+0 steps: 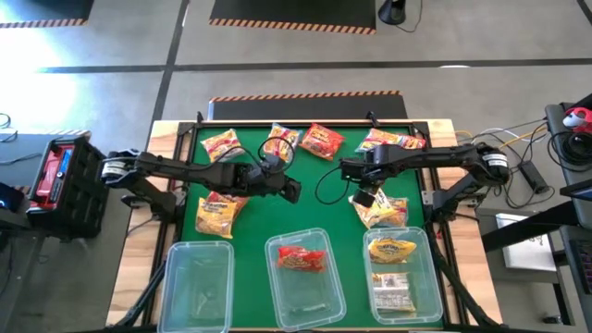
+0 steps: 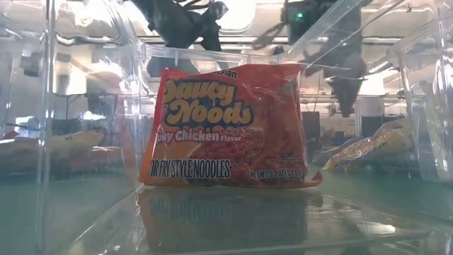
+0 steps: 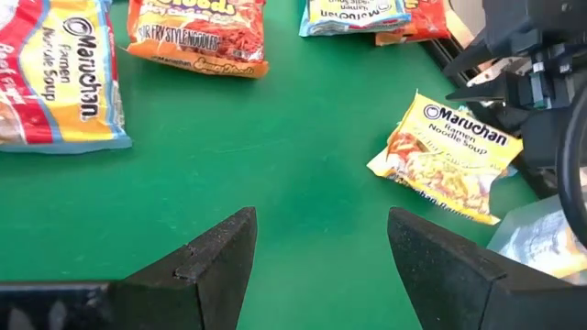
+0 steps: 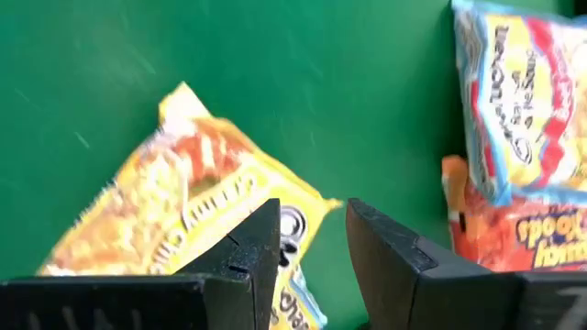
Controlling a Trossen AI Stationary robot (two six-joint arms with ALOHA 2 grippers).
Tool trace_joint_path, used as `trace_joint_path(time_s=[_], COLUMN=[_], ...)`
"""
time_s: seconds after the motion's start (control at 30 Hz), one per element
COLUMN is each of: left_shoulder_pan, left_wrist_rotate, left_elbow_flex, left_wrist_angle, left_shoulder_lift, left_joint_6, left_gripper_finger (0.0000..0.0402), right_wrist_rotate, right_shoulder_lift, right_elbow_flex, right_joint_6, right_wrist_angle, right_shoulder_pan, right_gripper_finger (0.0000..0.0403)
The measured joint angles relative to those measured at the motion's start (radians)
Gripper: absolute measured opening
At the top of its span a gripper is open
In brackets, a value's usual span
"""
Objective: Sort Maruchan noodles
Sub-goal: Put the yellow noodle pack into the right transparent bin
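Maruchan noodles packets lie on the green mat (image 1: 305, 199): yellow ones at the far side (image 1: 219, 143) (image 1: 282, 139), an orange one (image 1: 321, 141), a pile at the far right (image 1: 393, 141), and a yellow one at the near left (image 1: 217, 213). My left gripper (image 1: 291, 190) (image 3: 321, 266) hangs open over bare mat at the middle. My right gripper (image 1: 365, 197) (image 4: 312, 247) points down, open, over one end of a yellow packet (image 1: 384, 213) (image 4: 174, 211) (image 3: 449, 156) that lies partly on another packet.
Three clear bins stand along the near edge: the left one (image 1: 199, 282) holds nothing, the middle one (image 1: 301, 277) holds an orange-red packet (image 2: 230, 127), and the right one (image 1: 400, 273) holds yellow packets. Bare mat lies between the two grippers.
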Motion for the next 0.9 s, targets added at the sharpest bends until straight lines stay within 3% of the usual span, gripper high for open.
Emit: trace_joint_path(time_s=[0.2, 0.53, 0.73, 0.9], left_shoulder_pan=[0.0, 0.002, 0.002, 0.003], left_wrist_rotate=[0.0, -0.042, 0.083, 0.106], left_elbow_flex=[0.0, 0.0, 0.0, 0.0], left_wrist_angle=[0.055, 0.11, 0.259, 0.409], left_shoulder_lift=[0.033, 0.105, 0.172, 0.223], left_joint_6=[-0.036, -0.08, -0.145, -0.145], left_gripper_finger=[0.0231, 0.0231, 0.0231, 0.0231], right_wrist_rotate=[-0.029, -0.187, -0.185, -0.169], right_shoulder_lift=[-0.126, -0.349, -0.421, -0.441], right_elbow_flex=[-0.108, -0.257, -0.27, -0.269], right_joint_6=[0.022, 0.137, 0.143, 0.134], right_wrist_angle=[0.032, 0.168, 0.168, 0.167], right_shoulder_pan=[-0.041, -0.088, -0.088, -0.088], right_gripper_finger=[0.0116, 0.0116, 0.0116, 0.0116])
